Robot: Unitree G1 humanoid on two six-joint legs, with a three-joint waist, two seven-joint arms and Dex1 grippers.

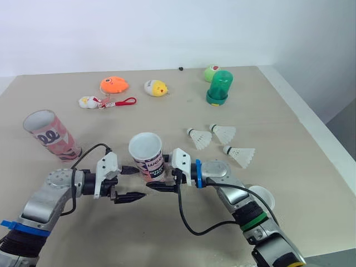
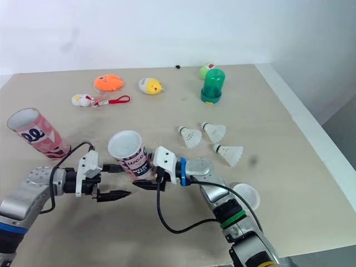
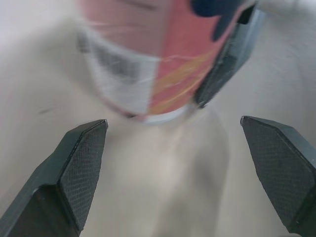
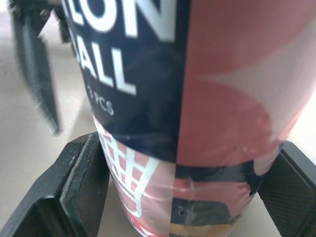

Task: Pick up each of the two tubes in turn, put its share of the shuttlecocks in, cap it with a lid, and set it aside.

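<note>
Left eye view, nearest: a white lid (image 1: 262,196) lies flat on the table (image 1: 167,117), just beside the right forearm.
Right gripper (image 4: 187,148): clamped on the low part of the near tube (image 1: 147,156), one black finger on each side of it, pressing the wall.
Left gripper (image 3: 173,126): fingers spread wide and holding nothing, pointed at the same tube from the other side and just beside it.
Near tube: upright and capped, with a pink, white and dark printed wall. I cannot tell whether its base rests on the table or is just clear of it.
Shuttlecocks: three white ones (image 1: 199,138) (image 1: 223,133) (image 1: 240,154) lie on their sides in a loose group to the right of the near tube, apart from it.
Second tube (image 1: 50,135): at the left, leaning, uncapped, and well apart from both grippers.
Progress: about halfway, by my reading. The first tube is grasped and capped, but none is set aside. Filling, capping and placing remain for the second tube, only placing for the first.
Table: pale beige, matt and flat, with a lighter strip along its right edge.
Far end: a small white toy with a red strap (image 1: 89,102), an orange toy (image 1: 114,85), a yellow toy (image 1: 156,88), a green domed cup (image 1: 218,88) and a green ball (image 1: 210,72).
Room: a plain white wall (image 1: 167,28) stands behind, and grey floor (image 1: 342,119) shows past the right edge.
</note>
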